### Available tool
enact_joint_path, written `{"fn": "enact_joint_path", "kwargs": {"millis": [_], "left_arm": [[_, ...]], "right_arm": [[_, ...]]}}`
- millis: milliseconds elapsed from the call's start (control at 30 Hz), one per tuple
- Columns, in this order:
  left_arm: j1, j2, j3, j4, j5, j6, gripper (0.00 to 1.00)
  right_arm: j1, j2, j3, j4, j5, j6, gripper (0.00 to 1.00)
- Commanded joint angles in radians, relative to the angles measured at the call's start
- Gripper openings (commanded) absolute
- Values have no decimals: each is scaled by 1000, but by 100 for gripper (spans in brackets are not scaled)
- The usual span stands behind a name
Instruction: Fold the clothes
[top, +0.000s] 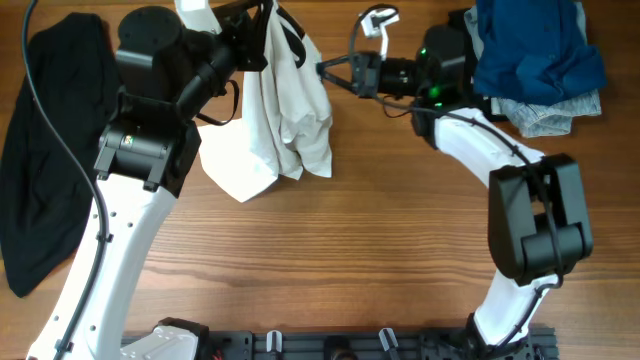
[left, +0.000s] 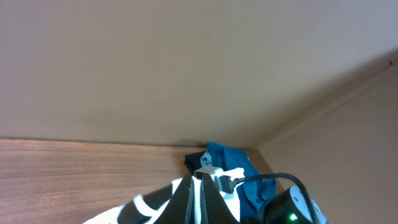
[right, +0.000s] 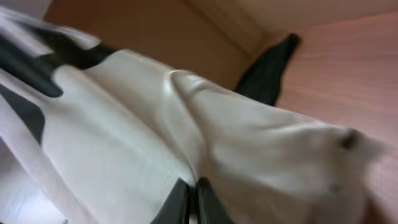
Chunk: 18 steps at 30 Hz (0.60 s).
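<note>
The white T-shirt (top: 275, 120) with black block print hangs bunched above the table at the top centre, held up between both grippers. My left gripper (top: 262, 22) is shut on its upper edge; in the left wrist view (left: 200, 186) white fabric sits between the closed fingers. My right gripper (top: 322, 70) is shut on the shirt's right side; the right wrist view shows the fingers (right: 191, 190) pinching white cloth (right: 124, 143). A black garment (top: 50, 150) lies at the left. A dark blue garment (top: 535, 50) lies on a pale teal one (top: 555, 110) at the top right.
The wooden table (top: 380, 250) stretches bare across the middle and front. The right arm's white links (top: 490, 150) curve over the right side. A rail with clamps (top: 340, 345) runs along the front edge.
</note>
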Motion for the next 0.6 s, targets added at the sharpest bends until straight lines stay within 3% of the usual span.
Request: {"fn": "enact_joint_path", "kwargs": {"millis": [0, 133, 200, 267, 433, 467, 500, 533, 567], "left_arm": [[-10, 45, 14, 33, -24, 21, 4], [-13, 116, 14, 32, -24, 21, 4], [-14, 158, 14, 28, -21, 40, 4], [-19, 196, 14, 24, -21, 44, 4], [-49, 271, 14, 72, -21, 121, 4], [-57, 287, 14, 94, -21, 135, 10], [-67, 306, 14, 123, -21, 159, 29], [-76, 324, 14, 145, -21, 193, 79], [-78, 333, 14, 146, -22, 227, 100]], "right_arm": [[-48, -28, 5, -176, 32, -165, 4], [-88, -118, 9, -595, 351, -424, 8], [-84, -193, 19, -846, 710, -543, 8], [-78, -256, 19, -983, 921, -593, 9], [-77, -336, 19, -1130, 970, -634, 16], [-77, -340, 19, -1142, 960, -633, 17], [-77, -341, 19, -1153, 949, -633, 18], [-78, -341, 19, -1164, 949, -633, 20], [-78, -341, 19, -1172, 949, -633, 20]]}}
